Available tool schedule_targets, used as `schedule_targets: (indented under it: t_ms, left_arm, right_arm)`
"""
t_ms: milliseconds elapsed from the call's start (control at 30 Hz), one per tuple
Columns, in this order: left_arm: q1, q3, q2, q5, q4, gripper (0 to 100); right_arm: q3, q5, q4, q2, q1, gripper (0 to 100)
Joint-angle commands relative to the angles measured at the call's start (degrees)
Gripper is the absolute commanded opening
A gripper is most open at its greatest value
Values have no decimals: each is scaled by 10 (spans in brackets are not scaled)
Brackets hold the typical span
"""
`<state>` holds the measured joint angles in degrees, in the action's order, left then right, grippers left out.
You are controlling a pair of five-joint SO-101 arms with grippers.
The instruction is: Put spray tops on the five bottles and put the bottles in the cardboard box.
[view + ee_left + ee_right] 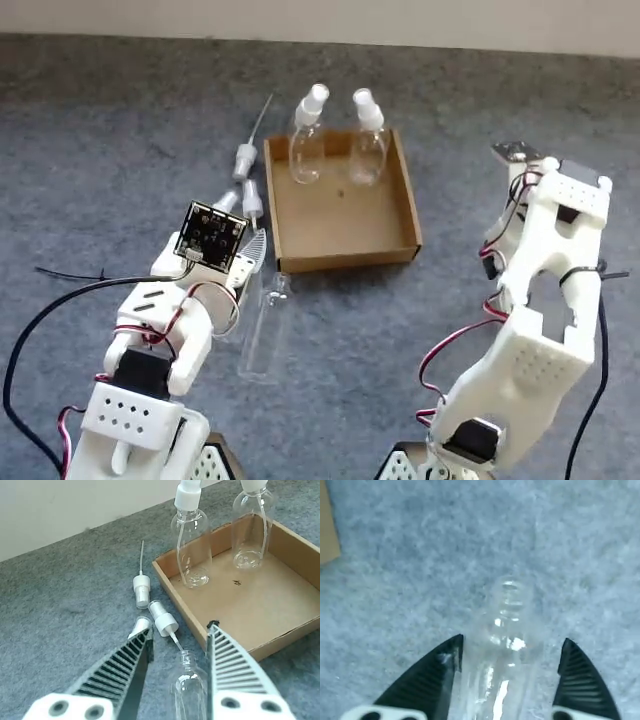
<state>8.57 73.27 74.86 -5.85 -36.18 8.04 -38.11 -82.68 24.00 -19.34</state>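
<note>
Shallow brown cardboard box (345, 258): centre of the grey carpeted worktop (120, 130); two capped clear plastic bottles (307, 150) stand along its far side.
Loose white spray tops (246, 160) with dip tubes: just left of the box.
Uncapped clear bottle (266, 335): lies by the box's near-left corner, between the spread jaws of the left claw (180, 630), apparently untouched.
Second uncapped clear bottle (507, 625): sits within the right claw (512, 641), jaws likewise apart, not gripping.
Handling note: a grasp seems due; close across the body below the neck, gently, since thin plastic likely flexes and slips, and keep the mouth free for a top
</note>
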Motion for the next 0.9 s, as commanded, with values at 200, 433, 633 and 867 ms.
schedule_targets:
  t_ms: [200,433,633,867]
  left_arm:
    - [-8,-1,2,5,12,161]
    - [-8,-1,2,5,13,161]
    - [-8,-1,2,5,13,161]
    - [-8,-1,2,5,12,161]
  right_arm:
    - [35,8,-2,43,7,169]
    - [53,10,-7,37,7,163]
    - [57,12,-7,16,-5,211]
    - [58,25,-7,7,-13,256]
